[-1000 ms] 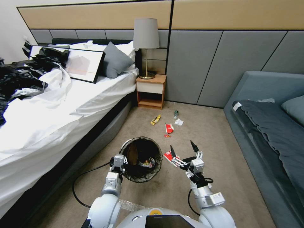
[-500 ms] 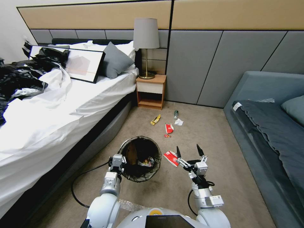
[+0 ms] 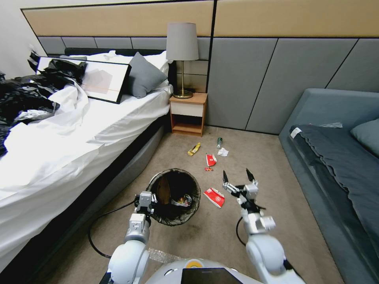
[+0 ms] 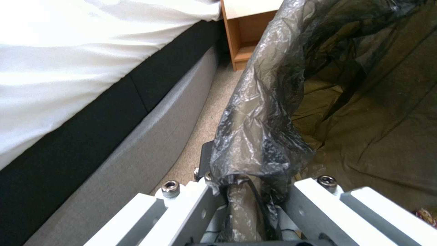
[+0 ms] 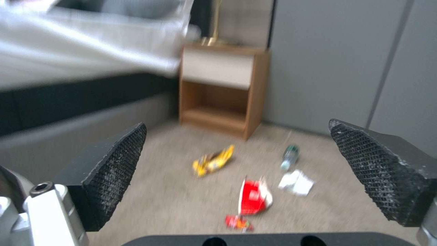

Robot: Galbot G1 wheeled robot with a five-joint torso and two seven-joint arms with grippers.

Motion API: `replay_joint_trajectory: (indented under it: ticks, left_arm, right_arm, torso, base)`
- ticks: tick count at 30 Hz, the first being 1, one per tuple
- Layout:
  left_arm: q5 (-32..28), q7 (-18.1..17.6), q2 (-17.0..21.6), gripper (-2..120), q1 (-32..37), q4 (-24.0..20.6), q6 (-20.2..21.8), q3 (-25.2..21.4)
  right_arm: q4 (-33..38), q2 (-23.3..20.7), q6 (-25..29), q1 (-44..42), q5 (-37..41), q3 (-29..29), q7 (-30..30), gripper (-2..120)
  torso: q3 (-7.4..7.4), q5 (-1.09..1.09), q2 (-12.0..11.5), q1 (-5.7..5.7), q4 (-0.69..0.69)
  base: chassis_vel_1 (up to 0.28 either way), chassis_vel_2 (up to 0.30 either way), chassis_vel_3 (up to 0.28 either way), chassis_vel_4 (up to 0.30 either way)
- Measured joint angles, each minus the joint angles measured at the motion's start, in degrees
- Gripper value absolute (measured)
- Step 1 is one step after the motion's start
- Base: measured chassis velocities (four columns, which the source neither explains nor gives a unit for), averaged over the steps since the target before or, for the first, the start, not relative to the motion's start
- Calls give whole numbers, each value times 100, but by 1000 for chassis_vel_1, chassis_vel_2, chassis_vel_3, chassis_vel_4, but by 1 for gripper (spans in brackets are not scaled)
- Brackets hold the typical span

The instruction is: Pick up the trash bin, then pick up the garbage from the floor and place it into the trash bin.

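Observation:
The trash bin [image 3: 173, 196], lined with a black bag [image 4: 273, 102], hangs tilted just above the floor [image 3: 221, 232]. My left gripper [image 3: 145, 199] is shut on its left rim, and the left wrist view shows my left gripper [image 4: 248, 194] pinching bag and rim together. A few pieces of litter lie inside the bin. My right gripper [image 3: 237, 174] is open and empty, above the carpet just right of a red-and-white packet [image 3: 214, 197]. Farther off lie another red packet [image 3: 211, 159], a yellow wrapper [image 5: 214, 160], a bottle [image 5: 289, 157] and a white tissue [image 5: 297, 182].
A bed [image 3: 79, 134] runs along the left. A wooden nightstand [image 3: 188, 114] with a lamp stands at the far wall. A grey sofa [image 3: 339, 157] lines the right side. A black cable [image 3: 94, 228] loops out from my left arm.
My right gripper has moved forward and a little right, off the near red-and-white packet, staying open. The bin and left gripper have hardly shifted.

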Motion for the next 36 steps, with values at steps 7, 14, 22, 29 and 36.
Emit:
replay_joint_trajectory:
  ticks: [7, 14, 22, 29, 36]
  left_arm:
    - [3, -1, -3, 2, 61, -34, 11, -44]
    - [58, -1, -53, 2, 100, -40, 11, -14]
    - [127, -1, -67, 2, 164, -24, 2, 19]
    - [167, 0, -81, 2, 184, -9, -9, 50]
    - [173, 1, -74, 2, 203, -12, -18, 43]
  right_arm:
    - [-977, -62, -286, 822, 92, -252, -321, 100]
    - [-2356, -94, -478, 1669, -23, -630, -890, 100]
    - [-3659, -60, -100, 2259, -311, -729, -1391, 100]
    - [-4186, 28, -303, 2422, -232, -838, -1481, 100]
    - [-4278, 62, -529, 2363, -136, -879, -1442, 100]
  torso:
    - [0, 0, 0, 0, 0]
    - [0, 0, 0, 0, 0]
    - [0, 0, 0, 0, 0]
    - [0, 0, 0, 0, 0]
    - [0, 0, 0, 0, 0]
  base:
    - [0, 0, 0, 0]
    - [0, 0, 0, 0]
    - [0, 0, 0, 0]
    - [0, 0, 0, 0]
    - [0, 0, 0, 0]
